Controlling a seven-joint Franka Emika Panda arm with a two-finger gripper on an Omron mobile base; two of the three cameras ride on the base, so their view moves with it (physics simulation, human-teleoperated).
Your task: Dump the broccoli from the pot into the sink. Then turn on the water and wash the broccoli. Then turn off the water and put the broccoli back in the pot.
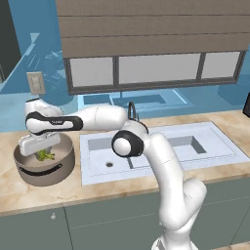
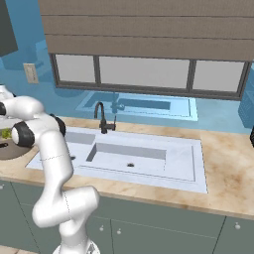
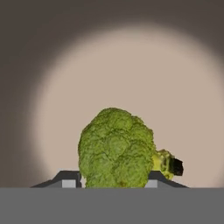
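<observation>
The grey-brown pot (image 1: 45,172) stands on the counter left of the sink (image 1: 166,155). My gripper (image 1: 44,153) reaches down into it from above. In the hand view the yellow-green broccoli (image 3: 116,148) sits between my two fingertips (image 3: 66,180), over the pot's taupe floor (image 3: 131,74), and my gripper (image 3: 113,183) is shut on it. The broccoli (image 1: 46,156) shows just under the hand inside the pot. From the right base the pot (image 2: 7,150) and the broccoli (image 2: 5,133) peek out at the left edge. No water is in view at the black faucet (image 1: 131,110).
The white double-basin sink (image 2: 149,161) fills the middle of the marble counter, with the faucet (image 2: 101,119) behind its divider. A wall outlet (image 1: 35,83) sits above the pot. A dark object (image 1: 246,105) stands at the far right of the counter.
</observation>
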